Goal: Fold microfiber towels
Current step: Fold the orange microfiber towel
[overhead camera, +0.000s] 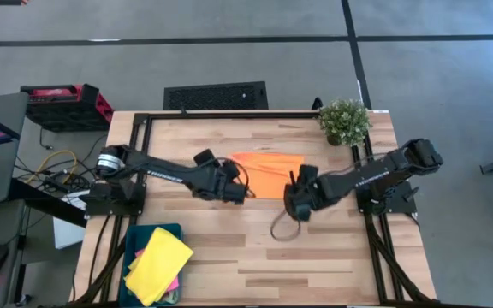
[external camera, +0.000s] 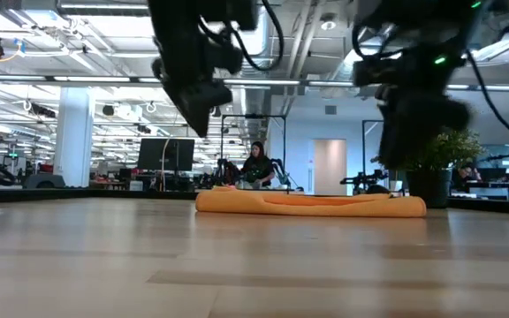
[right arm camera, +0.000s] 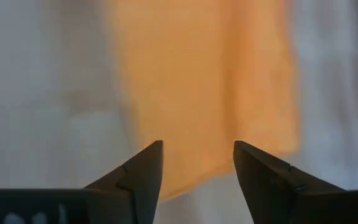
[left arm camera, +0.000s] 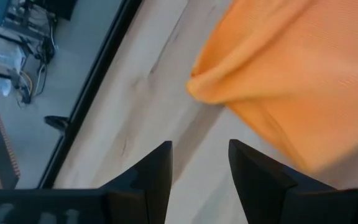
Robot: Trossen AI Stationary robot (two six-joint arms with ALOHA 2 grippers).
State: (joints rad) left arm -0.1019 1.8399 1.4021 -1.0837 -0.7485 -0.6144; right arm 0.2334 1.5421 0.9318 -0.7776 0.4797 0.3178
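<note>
The orange towel (overhead camera: 268, 174) could get bunched up or pulled crooked if one gripper grabs it and the other misses. The cloth is soft and already has a puffy fold along one edge, so a pinch there might catch two layers at once. Then the fold would come out messy.

The orange towel lies flat on the wooden table (overhead camera: 229, 257), a little toward 12 o'clock from the middle. The left gripper (overhead camera: 238, 192) hangs at the towel's 9 o'clock corner, just beside it and above it. Its fingers are spread apart and hold nothing. The right gripper (overhead camera: 297, 208) hangs at the towel's 4 o'clock corner, also up off the table. Its fingers are spread apart too, with the towel's edge showing between them.

The yellow towel (overhead camera: 158, 263) sits on top of the teal bin (overhead camera: 135, 239) at 7 o'clock, with a bit of pink towel (overhead camera: 174, 283) peeking out under it. A small potted plant (overhead camera: 345, 121) stands at 1 o'clock.
</note>
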